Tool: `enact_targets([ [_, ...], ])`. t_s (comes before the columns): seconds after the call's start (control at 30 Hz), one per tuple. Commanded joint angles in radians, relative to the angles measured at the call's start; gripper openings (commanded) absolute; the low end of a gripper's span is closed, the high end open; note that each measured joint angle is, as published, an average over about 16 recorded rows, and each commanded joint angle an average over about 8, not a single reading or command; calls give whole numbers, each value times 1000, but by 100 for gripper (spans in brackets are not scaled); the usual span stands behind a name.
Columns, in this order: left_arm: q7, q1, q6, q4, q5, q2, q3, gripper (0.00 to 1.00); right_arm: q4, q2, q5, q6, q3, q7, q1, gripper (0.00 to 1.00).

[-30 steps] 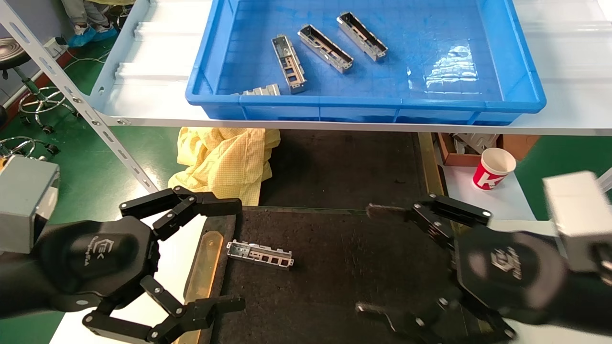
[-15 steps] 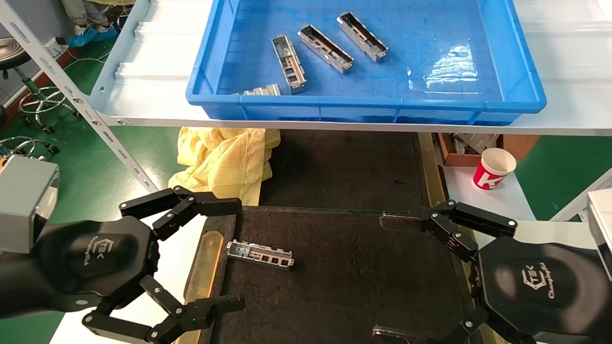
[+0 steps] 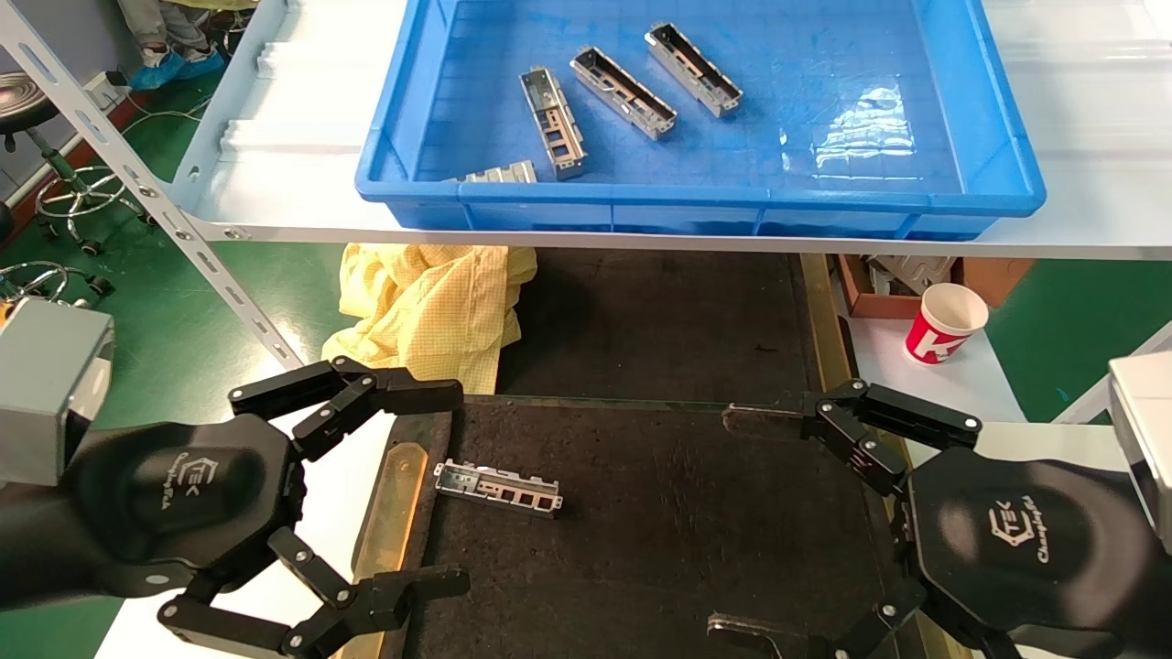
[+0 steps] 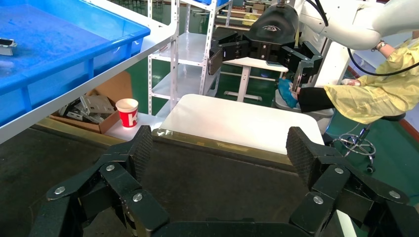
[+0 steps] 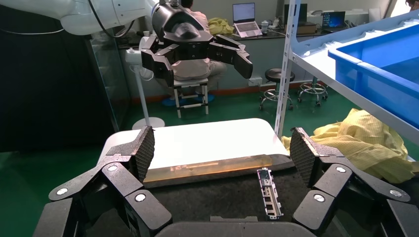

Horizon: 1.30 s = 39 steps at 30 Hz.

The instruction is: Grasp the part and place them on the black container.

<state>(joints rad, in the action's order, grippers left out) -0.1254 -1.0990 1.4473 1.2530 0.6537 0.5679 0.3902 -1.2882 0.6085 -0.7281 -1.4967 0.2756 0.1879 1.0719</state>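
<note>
One part (image 3: 499,488), a silvery channel-shaped housing, lies flat on the left side of the black container (image 3: 659,549). It also shows in the right wrist view (image 5: 270,192). My left gripper (image 3: 446,487) is open and empty at the tray's left rim, with the part just beyond its fingertips. My right gripper (image 3: 728,523) is open and empty over the tray's right side, well apart from the part. Several more parts (image 3: 553,121) lie in the blue bin. The left wrist view shows only bare tray (image 4: 207,177) between its fingers (image 4: 143,148).
The blue bin (image 3: 998,174) stands on a white shelf (image 3: 275,201) above and behind the tray. A yellow cloth (image 3: 430,307) lies behind the tray's left corner. A red-and-white paper cup (image 3: 946,322) and a cardboard box (image 3: 856,284) stand at the back right.
My right gripper has drawn back slightly to the right and stays open. The left gripper and the part have not moved.
</note>
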Motion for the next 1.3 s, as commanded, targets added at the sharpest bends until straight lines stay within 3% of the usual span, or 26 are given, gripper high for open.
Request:
enact_targets([
  [0.03,0,0,0,0,0,0,0,100,2,1,0,0,1,0,1,100],
  [1.3,0,0,0,0,0,0,0,100,8,5,-3,2,7,-2,5,100],
])
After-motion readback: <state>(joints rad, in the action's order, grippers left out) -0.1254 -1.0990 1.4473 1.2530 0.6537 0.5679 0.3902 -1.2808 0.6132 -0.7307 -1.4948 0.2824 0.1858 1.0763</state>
